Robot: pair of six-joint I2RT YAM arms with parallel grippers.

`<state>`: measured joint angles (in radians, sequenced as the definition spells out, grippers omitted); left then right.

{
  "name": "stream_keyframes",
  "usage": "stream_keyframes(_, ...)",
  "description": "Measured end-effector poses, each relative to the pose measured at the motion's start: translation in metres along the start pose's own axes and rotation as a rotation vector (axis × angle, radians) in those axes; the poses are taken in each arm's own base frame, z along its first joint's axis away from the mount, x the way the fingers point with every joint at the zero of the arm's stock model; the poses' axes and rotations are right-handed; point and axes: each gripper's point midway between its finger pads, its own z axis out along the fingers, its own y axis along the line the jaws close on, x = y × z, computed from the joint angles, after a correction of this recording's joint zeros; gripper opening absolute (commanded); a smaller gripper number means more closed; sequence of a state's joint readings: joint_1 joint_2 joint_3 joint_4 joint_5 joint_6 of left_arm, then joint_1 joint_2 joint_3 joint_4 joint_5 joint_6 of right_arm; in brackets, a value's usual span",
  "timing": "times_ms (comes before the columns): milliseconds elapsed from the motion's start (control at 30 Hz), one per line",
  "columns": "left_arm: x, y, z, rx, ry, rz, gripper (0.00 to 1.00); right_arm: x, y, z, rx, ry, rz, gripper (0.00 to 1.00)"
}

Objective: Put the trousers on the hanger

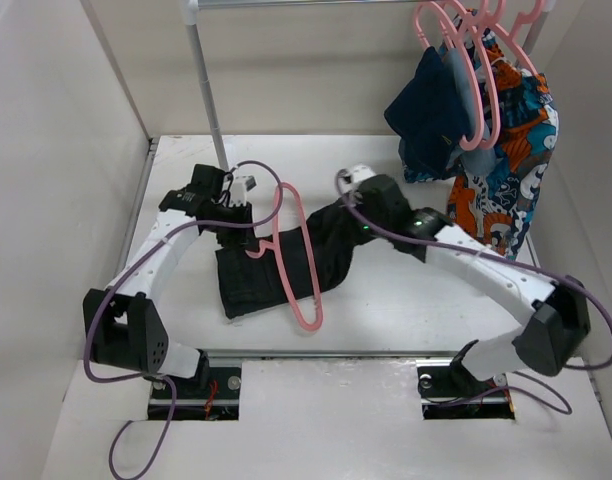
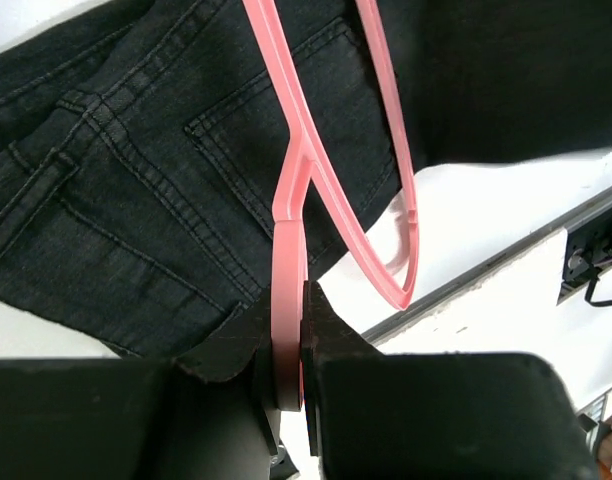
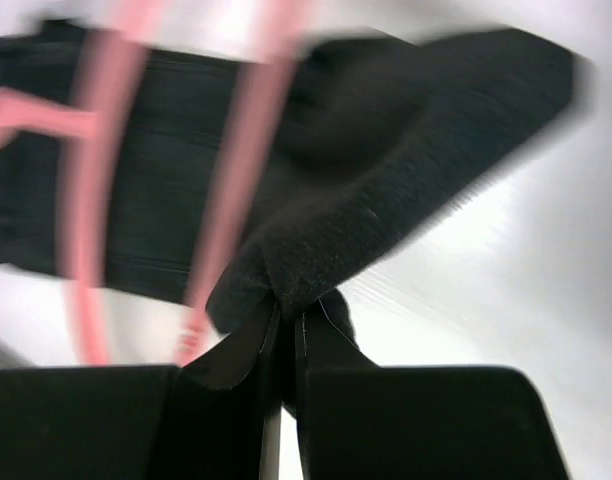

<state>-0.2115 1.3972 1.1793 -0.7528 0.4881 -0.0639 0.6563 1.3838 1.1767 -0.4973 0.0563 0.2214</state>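
The black trousers (image 1: 271, 270) lie bunched on the white table between my arms. The thin pink hanger (image 1: 307, 262) rests over them. In the left wrist view, my left gripper (image 2: 289, 352) is shut on the hanger's stem (image 2: 287, 250), with the trousers' back pockets (image 2: 136, 170) beneath. It shows in the top view (image 1: 244, 232) at the trousers' left end. My right gripper (image 3: 286, 318) is shut on a fold of the trousers (image 3: 386, 190), lifted off the table. It sits at their right end in the top view (image 1: 348, 218). The hanger's bars (image 3: 236, 180) are blurred in the right wrist view.
A metal rack pole (image 1: 212, 100) stands behind the left gripper. At the back right hang several pink hangers (image 1: 466, 40) with a navy garment (image 1: 434, 112) and an orange-blue patterned cloth (image 1: 506, 180). White walls close both sides. The table's front edge (image 1: 326, 353) lies just before the trousers.
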Motion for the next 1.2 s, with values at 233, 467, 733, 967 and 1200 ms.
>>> stream_keyframes(233, 0.002, 0.004, 0.010, -0.001, 0.034, -0.014, 0.00, 0.013, 0.158, 0.049, -0.373, 0.039, -0.257, 0.01)
stream_keyframes(467, 0.003, 0.012, 0.010, -0.017, 0.042, -0.043, 0.00, 0.074, 0.165, 0.106, -0.547, 0.156, -0.212, 0.20)
stream_keyframes(733, -0.001, 0.012, 0.004, -0.005, 0.034, -0.047, 0.00, 0.095, 0.129, 0.121, -0.532, 0.210, -0.170, 0.29)
stream_keyframes(967, -0.010, -0.007, -0.007, 0.072, 0.005, -0.009, 0.00, 0.095, 0.138, 0.139, -0.552, 0.267, -0.203, 0.56)
stream_keyframes(1200, -0.011, -0.004, -0.016, 0.038, -0.024, 0.006, 0.00, 0.091, 0.139, 0.118, -0.541, 0.259, -0.273, 0.71)
